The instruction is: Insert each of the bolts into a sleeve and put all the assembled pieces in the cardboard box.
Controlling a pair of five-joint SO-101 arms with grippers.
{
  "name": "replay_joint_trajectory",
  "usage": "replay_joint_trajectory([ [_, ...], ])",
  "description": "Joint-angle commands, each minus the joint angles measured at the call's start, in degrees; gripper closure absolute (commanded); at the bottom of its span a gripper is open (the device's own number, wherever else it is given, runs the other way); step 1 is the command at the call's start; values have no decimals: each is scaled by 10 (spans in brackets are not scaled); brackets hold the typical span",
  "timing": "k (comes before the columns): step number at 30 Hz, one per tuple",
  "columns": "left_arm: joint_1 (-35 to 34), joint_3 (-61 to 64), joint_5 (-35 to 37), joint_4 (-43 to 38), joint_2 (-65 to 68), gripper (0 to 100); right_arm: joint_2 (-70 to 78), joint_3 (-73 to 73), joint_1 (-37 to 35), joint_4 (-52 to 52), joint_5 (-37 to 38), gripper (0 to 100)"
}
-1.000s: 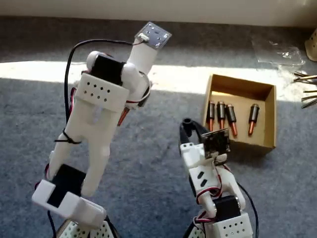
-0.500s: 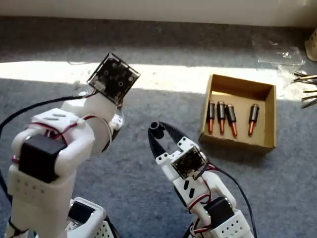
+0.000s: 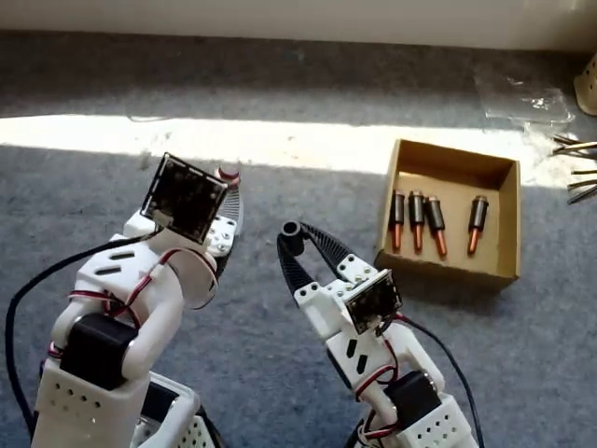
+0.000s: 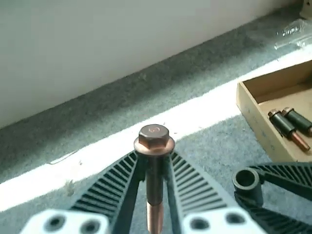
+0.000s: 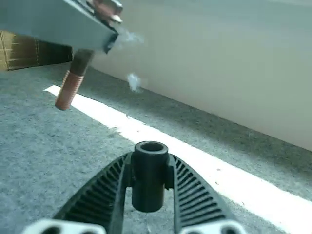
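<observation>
My left gripper [image 3: 228, 194] is shut on a copper bolt [image 4: 155, 170], whose hex head [image 3: 227, 174] sticks out beyond the fingertips. My right gripper [image 3: 297, 245] is shut on a black sleeve [image 3: 291, 231], held open end up just right of the bolt with a small gap between them. In the right wrist view the sleeve [image 5: 150, 173] sits between my fingers and the bolt's threaded tip [image 5: 68, 90] hangs nearby, off to one side. The left wrist view also catches the sleeve [image 4: 247, 181]. The cardboard box [image 3: 448, 269] at the right holds several assembled pieces [image 3: 436, 224].
A clear plastic bag [image 3: 522, 93] lies on the grey carpet behind the box. Thin metal tools [image 3: 576, 168] poke in at the right edge. A sunlit strip [image 3: 93, 135] crosses the carpet in front of the pale wall [image 4: 97, 39].
The left arm has risen, bringing the bolt beside the sleeve. The right gripper has swung left, away from the box, with the sleeve in it.
</observation>
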Motion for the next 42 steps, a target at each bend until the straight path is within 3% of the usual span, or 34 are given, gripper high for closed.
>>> replay_joint_trajectory([
  [1, 0, 32, 16, -89, -36, 992, 0, 63, -1, -17, -6, 995],
  [7, 2, 79, 27, -175, -59, 991, -5, 63, -1, 21, -6, 995],
  [12, 29, 81, 167, -182, -63, 989, -5, 62, -1, 23, -6, 995],
  [18, 85, 102, 176, -191, -63, 989, 0, 62, -1, 24, -6, 995],
  [26, 109, 240, 176, -440, -64, 993, 0, 62, -1, 24, -6, 995],
  [29, 108, 276, 176, -498, -64, 993, -2, 62, -1, 29, -6, 995],
  [39, 112, 269, 177, -505, -64, 993, -6, 62, -1, 43, -7, 995],
  [42, 112, 258, 179, -476, -64, 993, -6, 62, -1, 43, -7, 995],
])
